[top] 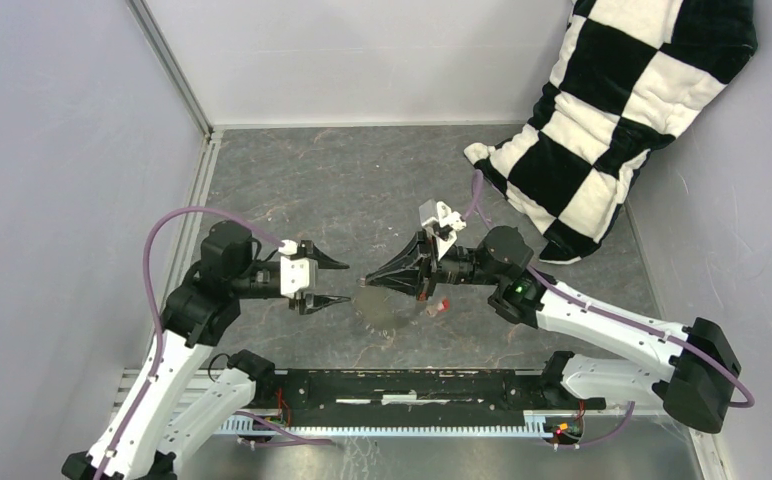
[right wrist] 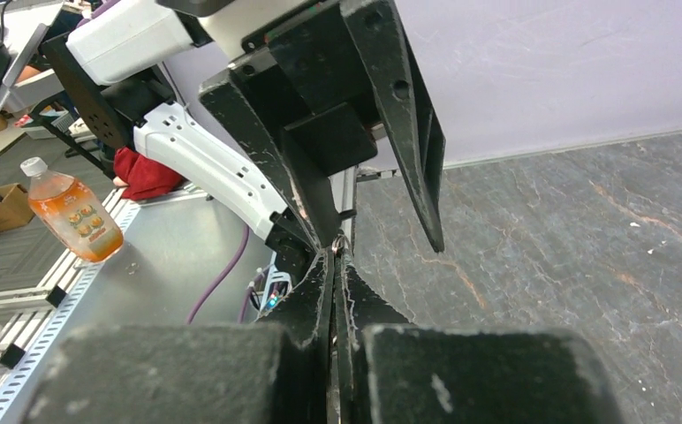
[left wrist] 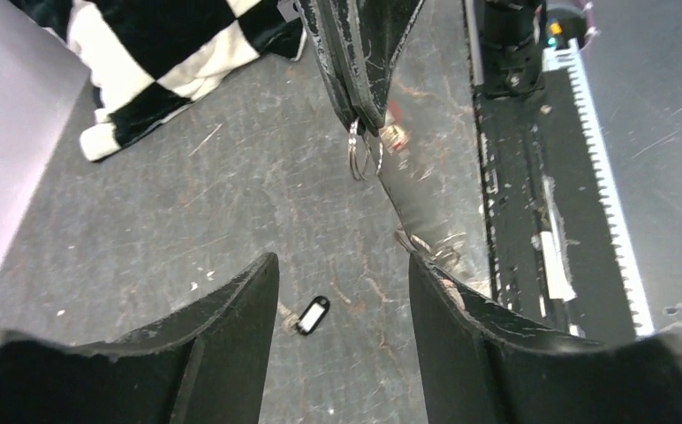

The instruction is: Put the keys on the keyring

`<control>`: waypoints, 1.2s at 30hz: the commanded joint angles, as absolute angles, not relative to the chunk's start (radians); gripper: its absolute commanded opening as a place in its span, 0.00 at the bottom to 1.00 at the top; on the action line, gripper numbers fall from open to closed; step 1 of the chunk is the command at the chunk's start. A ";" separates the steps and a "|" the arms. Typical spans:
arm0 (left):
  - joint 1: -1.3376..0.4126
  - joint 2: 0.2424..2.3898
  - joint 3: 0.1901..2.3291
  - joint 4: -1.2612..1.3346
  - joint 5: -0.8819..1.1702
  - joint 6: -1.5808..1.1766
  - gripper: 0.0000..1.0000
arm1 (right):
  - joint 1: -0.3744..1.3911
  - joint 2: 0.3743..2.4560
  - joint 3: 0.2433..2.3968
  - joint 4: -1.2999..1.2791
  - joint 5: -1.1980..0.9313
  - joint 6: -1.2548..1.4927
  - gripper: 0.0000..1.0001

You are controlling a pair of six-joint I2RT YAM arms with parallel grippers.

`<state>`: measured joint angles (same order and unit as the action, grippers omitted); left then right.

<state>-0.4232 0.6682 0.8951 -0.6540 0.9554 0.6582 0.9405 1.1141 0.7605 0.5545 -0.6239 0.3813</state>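
The right claw (top: 366, 283) was clenched on the ring (left wrist: 364, 152), which hung from its tip. The left claw (top: 349, 282) stood released at the ring's 9 o'clock, not touching it. The black key (left wrist: 311, 315) lay on the table (top: 362, 190) between the left fingers (left wrist: 231, 336). The red key (top: 442, 305) lay at the ring's 4 o'clock.

I see the keyring (left wrist: 364, 157), a small double loop of grey wire, hanging from the pinched tips of the right hand (left wrist: 366, 119). The red key (top: 440, 305) lies on the worktop (left wrist: 187, 221) nearby. The black key (left wrist: 311, 315), pale-spotted, lies flat, well apart.
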 commanded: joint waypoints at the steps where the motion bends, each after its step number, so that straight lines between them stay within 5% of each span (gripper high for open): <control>1: -0.426 0.721 0.889 -0.552 1.074 0.532 0.61 | 0.945 1.115 0.749 0.693 -0.625 0.418 0.01; 6: -0.427 0.754 0.900 -0.617 1.183 0.510 0.57 | 0.957 1.110 0.718 0.722 -0.562 0.403 0.01; 11: -0.427 0.739 0.889 -0.620 1.196 0.497 0.43 | 0.980 1.113 0.670 0.765 -0.471 0.389 0.00; 21: -0.426 0.707 0.974 -0.754 1.140 0.671 0.44 | 0.989 1.138 0.644 0.856 -0.512 0.429 0.01; 36: -0.426 0.731 0.968 -0.700 1.066 0.569 0.38 | 1.003 1.126 0.650 0.802 -0.546 0.378 0.01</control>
<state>-0.4232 0.7235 0.9436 -0.7361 1.0889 0.6209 0.9886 1.1442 0.6407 0.7639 -0.5232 0.4026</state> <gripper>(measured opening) 0.375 0.011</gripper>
